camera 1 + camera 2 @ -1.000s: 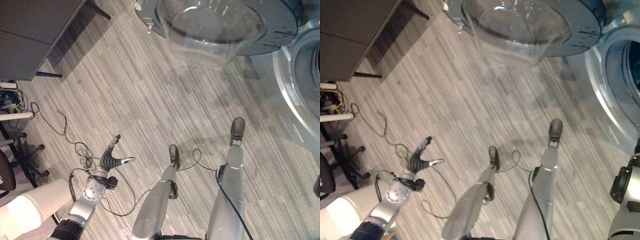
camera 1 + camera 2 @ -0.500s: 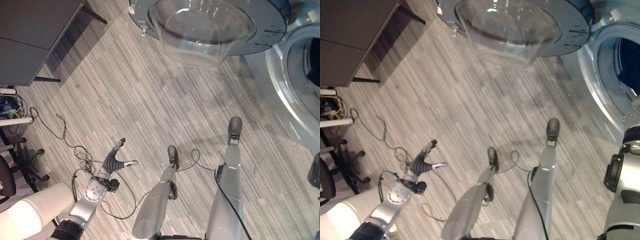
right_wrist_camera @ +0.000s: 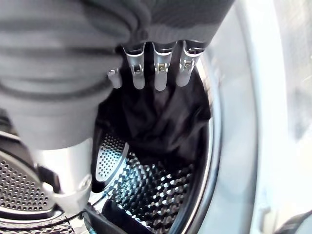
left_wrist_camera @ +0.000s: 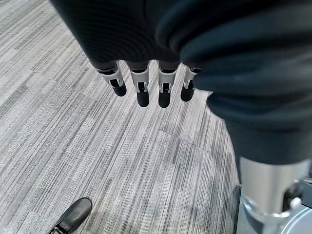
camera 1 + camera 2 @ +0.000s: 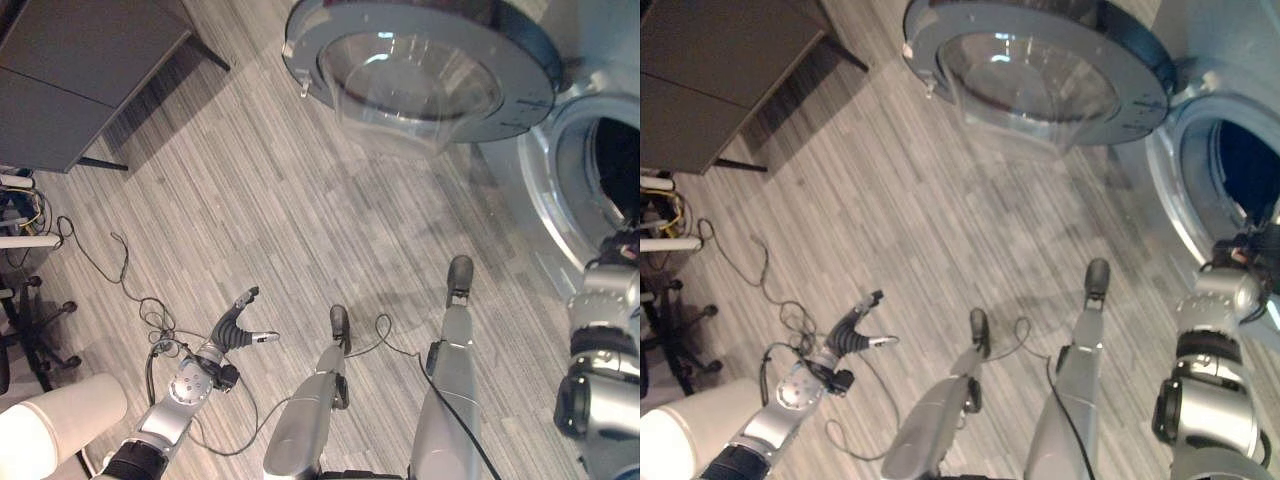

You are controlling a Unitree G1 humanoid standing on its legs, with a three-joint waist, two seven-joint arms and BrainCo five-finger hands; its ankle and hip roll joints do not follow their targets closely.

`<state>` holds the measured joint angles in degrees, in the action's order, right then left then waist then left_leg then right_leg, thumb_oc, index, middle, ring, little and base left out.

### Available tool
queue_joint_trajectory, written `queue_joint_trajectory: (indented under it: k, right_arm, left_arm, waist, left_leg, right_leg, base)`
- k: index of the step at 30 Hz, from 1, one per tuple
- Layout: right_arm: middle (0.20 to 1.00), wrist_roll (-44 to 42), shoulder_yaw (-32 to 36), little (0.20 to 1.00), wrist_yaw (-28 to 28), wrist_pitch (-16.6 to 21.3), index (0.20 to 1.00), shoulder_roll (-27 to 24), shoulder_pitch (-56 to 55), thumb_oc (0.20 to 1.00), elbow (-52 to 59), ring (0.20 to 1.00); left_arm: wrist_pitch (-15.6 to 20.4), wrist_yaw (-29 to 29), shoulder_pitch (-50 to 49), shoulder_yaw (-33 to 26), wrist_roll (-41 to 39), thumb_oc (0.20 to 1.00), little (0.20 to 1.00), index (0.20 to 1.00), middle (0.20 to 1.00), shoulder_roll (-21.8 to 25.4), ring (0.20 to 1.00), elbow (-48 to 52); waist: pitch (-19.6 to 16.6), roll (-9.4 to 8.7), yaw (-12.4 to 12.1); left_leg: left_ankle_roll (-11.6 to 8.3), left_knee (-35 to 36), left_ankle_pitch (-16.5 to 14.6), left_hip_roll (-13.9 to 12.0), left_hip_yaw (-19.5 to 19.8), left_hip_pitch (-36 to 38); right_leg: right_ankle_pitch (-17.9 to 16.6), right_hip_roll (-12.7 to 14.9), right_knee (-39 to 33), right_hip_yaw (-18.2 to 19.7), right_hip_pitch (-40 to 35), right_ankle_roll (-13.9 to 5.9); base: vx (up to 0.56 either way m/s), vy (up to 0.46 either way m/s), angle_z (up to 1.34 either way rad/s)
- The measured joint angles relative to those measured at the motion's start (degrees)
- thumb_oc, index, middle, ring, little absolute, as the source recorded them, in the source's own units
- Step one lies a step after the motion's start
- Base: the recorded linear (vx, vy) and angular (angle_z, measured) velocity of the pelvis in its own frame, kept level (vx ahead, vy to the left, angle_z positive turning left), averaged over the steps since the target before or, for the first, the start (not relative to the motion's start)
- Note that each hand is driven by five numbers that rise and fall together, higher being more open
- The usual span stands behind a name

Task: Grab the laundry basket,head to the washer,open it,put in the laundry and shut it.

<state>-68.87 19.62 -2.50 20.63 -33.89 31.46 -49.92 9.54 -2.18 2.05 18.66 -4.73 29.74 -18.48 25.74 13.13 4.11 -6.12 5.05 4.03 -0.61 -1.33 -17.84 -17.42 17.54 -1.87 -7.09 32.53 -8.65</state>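
Note:
The washer's round glass door (image 5: pixel 420 70) stands swung open, above the floor ahead of me. Its drum opening (image 5: pixel 610 160) is at the far right. My right hand (image 5: pixel 1252 245) reaches into that opening. In the right wrist view its fingers (image 3: pixel 161 73) are straight and its thumb stands apart. A black garment (image 3: pixel 161 122) hangs just past the fingertips, down into the perforated steel drum (image 3: pixel 146 195). My left hand (image 5: pixel 235 325) hangs low at my left side over the grey plank floor, open and holding nothing (image 4: pixel 141 87).
A dark cabinet (image 5: pixel 80 70) fills the upper left corner, its leg meeting the floor near the washer door. An office chair base (image 5: pixel 35 320) stands at the left edge. The washer's silver-grey front panel (image 3: pixel 253 122) frames the drum.
My right arm has come into view at the right and reached into the drum opening. The view has shifted, showing more of the washer. The left hand stays low at my side.

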Motion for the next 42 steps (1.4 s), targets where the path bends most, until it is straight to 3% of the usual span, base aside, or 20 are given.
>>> queue_joint_trajectory:
  k: [2, 4, 11, 14, 19, 21, 22, 24, 27, 29, 36, 38, 42]
  right_arm:
    - [1.0, 0.2, -0.1, 1.0, 2.0, -1.6, 1.0, 2.2, -5.8, 1.0, 1.9, 1.0]
    - [1.0, 0.8, -0.1, 1.0, 3.2, -2.8, 1.0, 5.9, -11.4, 1.0, 2.8, 1.0]
    - [1.0, 10.8, -5.9, 1.0, 5.3, -7.2, 1.0, 14.3, -24.2, 1.0, 1.3, 1.0]
    - [1.0, 11.5, -6.6, 1.0, 6.2, -9.0, 1.0, 19.4, -29.2, 1.0, 4.1, 1.0]
    - [1.0, 14.3, -11.4, 1.0, 7.9, -11.5, 1.0, 24.0, -37.2, 1.0, 5.4, 1.0]
    - [1.0, 20.5, -16.0, 1.0, 7.5, -12.8, 1.0, 23.7, -37.7, 1.0, 0.9, 1.0]
    - [1.0, 24.0, -17.5, 1.0, 7.5, -13.5, 1.0, 23.6, -36.7, 1.0, -3.7, 1.0]
    - [1.0, 31.2, -18.7, 1.0, 6.9, -16.0, 1.0, 23.6, -34.5, 1.0, -13.8, 1.0]
    - [1.0, 43.6, -23.2, 1.0, 4.3, -17.8, 1.0, 22.4, -33.0, 1.0, -23.9, 1.0]
    - [1.0, 49.5, -23.6, 1.0, 3.5, -19.3, 1.0, 22.6, -32.2, 1.0, -26.8, 1.0]
    - [1.0, 49.0, -22.5, 1.0, 2.6, -19.6, 1.0, 22.7, -32.3, 1.0, -26.2, 1.0]
    - [1.0, 48.7, -24.4, 1.0, 2.6, -19.1, 1.0, 23.1, -32.8, 1.0, -22.9, 1.0]
    - [1.0, 48.9, -29.1, 1.0, 2.3, -18.7, 1.0, 24.4, -32.7, 1.0, -20.5, 1.0]
  left_arm:
    - [-0.5, 1.1, -0.6, 0.0, 1.5, 1.0, 1.0, 1.0, 1.0, -0.4, 1.0, -0.9]
    - [-0.6, 1.5, -2.5, -0.1, 2.7, 1.0, 1.0, 1.0, 1.0, -0.4, 1.0, -1.8]
    - [-2.3, 2.7, -4.2, 0.0, 9.7, 1.0, 1.0, 1.0, 1.0, 0.0, 1.0, -7.9]
    - [-2.4, 3.0, -4.3, 1.0, 12.6, 1.0, 1.0, 1.0, 1.0, -0.1, 1.0, -7.1]
    - [-2.2, 2.9, -5.5, -0.7, 12.6, 1.0, 1.0, 1.0, 1.0, -0.7, 1.0, -5.3]
    - [-2.2, 2.8, -7.1, -1.2, 12.6, 1.0, 1.0, 1.0, 1.0, -0.6, 1.0, -4.3]
    - [-2.4, 2.7, -6.9, -1.4, 12.5, 1.0, 1.0, 1.0, 1.0, -0.7, 1.0, -4.0]
    - [-2.5, 2.7, -6.4, -1.1, 12.5, 1.0, 1.0, 1.0, 1.0, -1.4, 1.0, -4.6]
    - [-2.7, 2.7, -5.1, 0.2, 12.6, 1.0, 1.0, 1.0, 1.0, -1.0, 1.0, -6.1]
    - [-2.6, 2.6, -5.4, 0.1, 12.6, 1.0, 1.0, 1.0, 1.0, -1.1, 1.0, -6.2]
    - [-2.2, 2.0, -8.0, 0.5, 16.6, 1.0, 1.0, 1.0, 1.0, -2.0, 1.0, -4.5]
    - [-2.0, 0.0, -7.0, 1.2, 18.9, 1.0, 1.0, 1.0, 1.0, -1.9, 1.0, -0.9]
    - [-2.0, -4.7, -0.8, 5.1, 27.1, 1.0, 1.0, 1.0, 1.0, -2.5, 1.0, -0.7]
  waist:
    - [-0.2, -1.65, 0.7]
    - [-1.8, -5.32, 1.2]
    - [-5.1, -11.48, 1.3]
    - [-6.2, -12.0, 1.4]
    - [-11.0, -13.0, 1.5]
    - [-13.2, -12.56, 1.3]
    - [-13.7, -12.05, 1.1]
    - [-15.7, -10.61, 0.7]
    - [-18.4, -12.52, -2.6]
    - [-21.2, -15.67, -3.9]
    - [-24.0, -13.13, -3.9]
    - [-23.9, -13.52, -3.9]
    - [-24.7, -15.55, -3.3]
  left_leg:
    - [-0.08, -1.0, -0.9, -0.5, 0.9, 2.2]
    - [-0.26, -1.3, -1.6, -0.8, 0.9, 4.2]
    - [-0.01, -9.1, -6.9, -0.9, 2.1, 8.7]
    - [1.02, -15.6, -10.8, -0.5, 1.9, 8.8]
    - [3.54, -23.8, -15.9, 1.8, -1.1, 7.9]
    - [5.17, -26.6, -17.6, 0.8, -3.1, 8.1]
    - [5.95, -26.2, -17.5, -0.4, -4.3, 8.8]
    - [6.01, -24.3, -16.4, -2.6, -3.9, 9.7]
    - [5.32, -15.7, -12.0, -3.2, -5.2, 14.3]
    - [3.69, -11.6, -9.6, -2.4, -4.9, 14.8]
    - [1.54, -1.5, -4.0, -3.9, -4.1, 19.3]
    - [1.14, 0.3, -2.5, -4.0, -3.8, 19.9]
    - [1.12, 0.5, -2.4, -4.4, -4.0, 20.8]
  right_leg:
    - [0.4, -0.2, -0.1, -1.1, -3.5, 0.03]
    - [0.9, -0.5, -0.7, -1.3, -5.9, 0.04]
    - [2.4, 0.0, -1.3, -3.0, -15.2, 0.24]
    - [2.7, 0.5, -1.3, -3.6, -18.5, 0.12]
    - [3.5, 2.7, -0.6, -3.2, -19.6, 0.64]
    - [9.7, 3.1, 0.9, -5.2, -19.5, 2.78]
    - [12.8, 3.2, 3.8, -7.6, -19.1, 1.75]
    - [13.0, 1.0, 9.9, -7.4, -18.5, 1.36]
    - [15.2, -0.4, 12.3, -10.8, -23.8, -0.28]
    - [13.5, -1.6, 4.5, -10.9, -29.3, -0.64]
    - [11.5, -5.2, -2.2, -12.4, -33.0, 0.35]
    - [10.8, -5.7, -3.2, -12.7, -33.5, 0.65]
    - [10.6, -5.7, -3.6, -12.6, -33.8, 0.73]
  base:
    - [0.01, 0.06, 0.12]
    - [0.03, 0.1, 0.03]
    - [0.01, 0.169, 0.06]
    - [-0.01, 0.244, -0.02]
    - [-0.01, 0.247, -0.26]
    - [-0.13, 0.144, -0.6]
    - [-0.09, 0.072, -0.57]
    - [0.02, -0.061, -0.29]
    - [0.05, -0.085, -0.2]
    - [0.08, -0.102, -0.03]
    - [0.03, -0.082, 0.06]
    - [0.05, -0.105, 0.06]
    - [0.03, -0.082, -0.02]
